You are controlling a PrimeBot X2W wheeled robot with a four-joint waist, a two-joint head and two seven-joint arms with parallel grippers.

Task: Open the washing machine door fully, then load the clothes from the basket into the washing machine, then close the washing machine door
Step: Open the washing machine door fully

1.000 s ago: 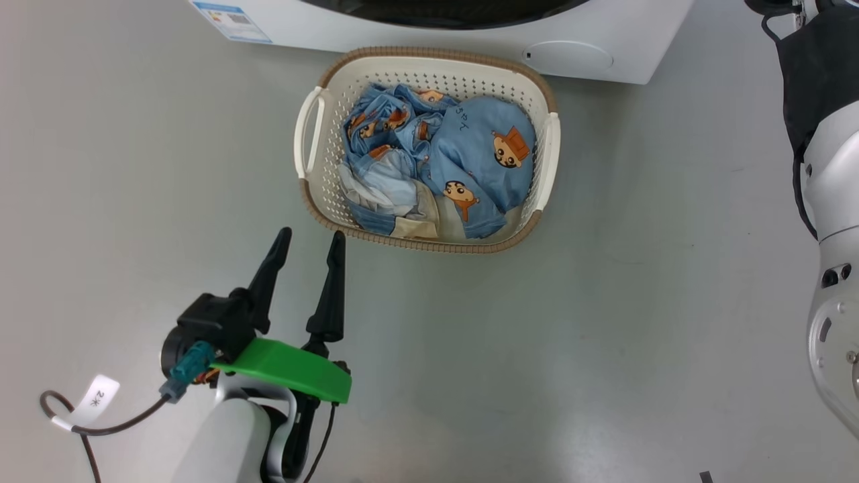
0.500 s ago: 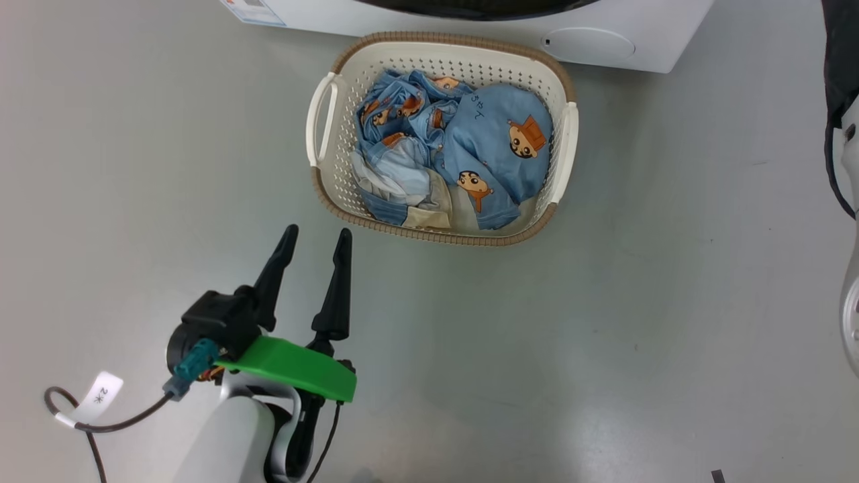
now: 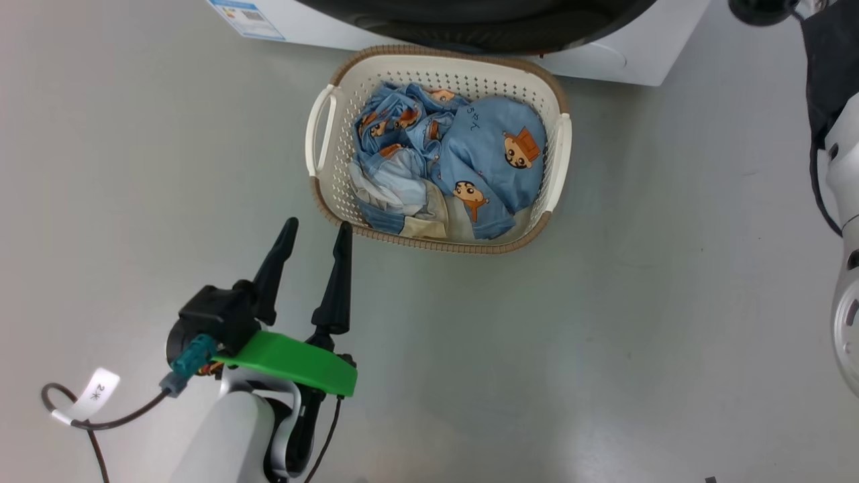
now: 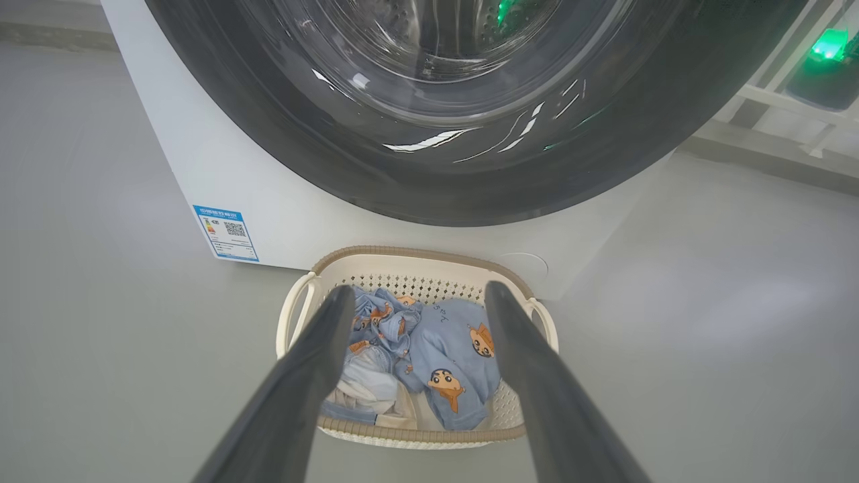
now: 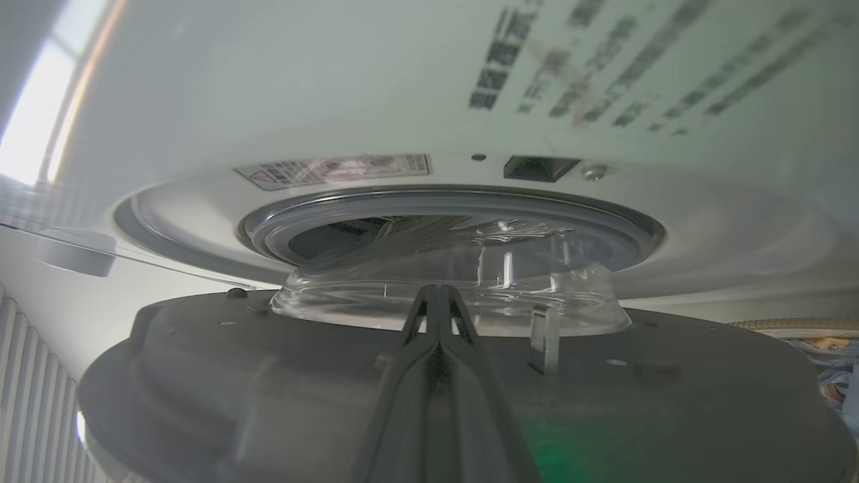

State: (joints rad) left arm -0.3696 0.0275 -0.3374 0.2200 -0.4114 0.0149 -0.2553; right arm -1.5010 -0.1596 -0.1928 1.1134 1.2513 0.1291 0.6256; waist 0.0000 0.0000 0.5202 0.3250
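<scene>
The cream basket [image 3: 436, 245] stands on the floor before the white washing machine [image 3: 302, 20], full of light blue clothes [image 3: 483, 154] with cartoon faces. The washing machine door [image 3: 483, 27] stands ajar, its black rim hanging over the basket's far edge. My left gripper [image 3: 317, 227] hovers open and empty just short of the basket's near left corner. Through the left wrist view I look between open fingers [image 4: 315, 362] at the clothes [image 4: 436, 349] and door [image 4: 402, 174]. My right gripper [image 5: 439, 290] is shut, lying along the door's grey inner face [image 5: 268, 376] by its glass bowl [image 5: 449, 295].
Grey floor lies open on both sides of the basket. My pale right arm [image 3: 845, 201] runs down the right edge of the head view. A cable with a white tag [image 3: 94, 396] trails from my left wrist. A white rack stands right of the machine.
The door's black rim has swung out farther over the basket's far edge. The head camera has shifted a little. My left gripper stays open in the same place.
</scene>
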